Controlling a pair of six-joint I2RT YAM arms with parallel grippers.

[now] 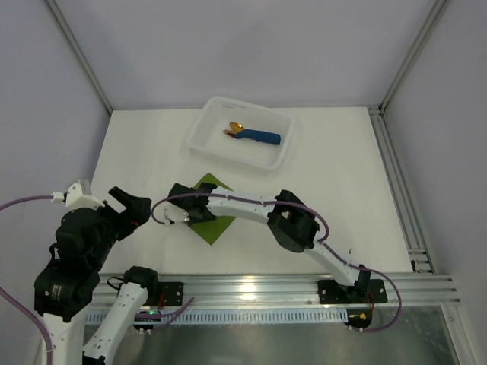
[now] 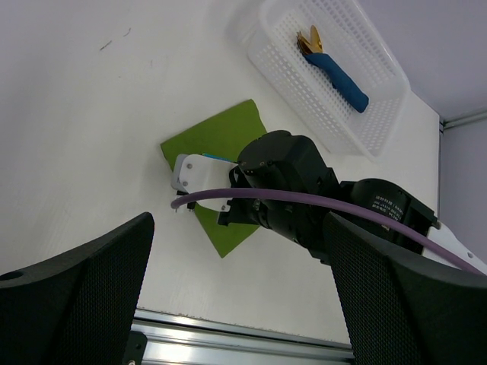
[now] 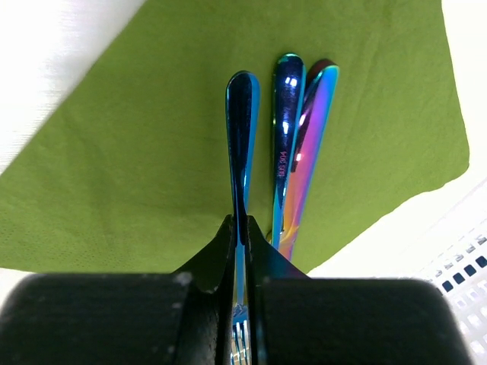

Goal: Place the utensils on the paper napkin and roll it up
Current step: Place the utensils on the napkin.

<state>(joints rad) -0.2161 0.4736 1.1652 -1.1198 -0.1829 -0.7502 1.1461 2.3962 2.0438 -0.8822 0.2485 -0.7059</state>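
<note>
Olive-green paper napkin (image 3: 137, 152), one sheet, flat on the white surface (image 1: 342, 175), set diamond-wise directly under your right gripper (image 3: 240, 228). Utensils (image 3: 288, 137), iridescent, three pieces. Two lie side by side on the napkin, handles touching. The third, a fork (image 3: 242, 137) judging by the tines visible between the fingers, is clamped in the right gripper's closed jaws, just beside that pair. Long axes: all three run parallel, handles pointing straight away from the gripper along its own line, across the napkin. You cannot tell whether the fork touches the paper. Left gripper (image 1: 131, 211): jaws wide, holding nothing, well apart to the napkin's left. Your right arm is the nearer one, and releasing the fork looks like the coming move.
</note>
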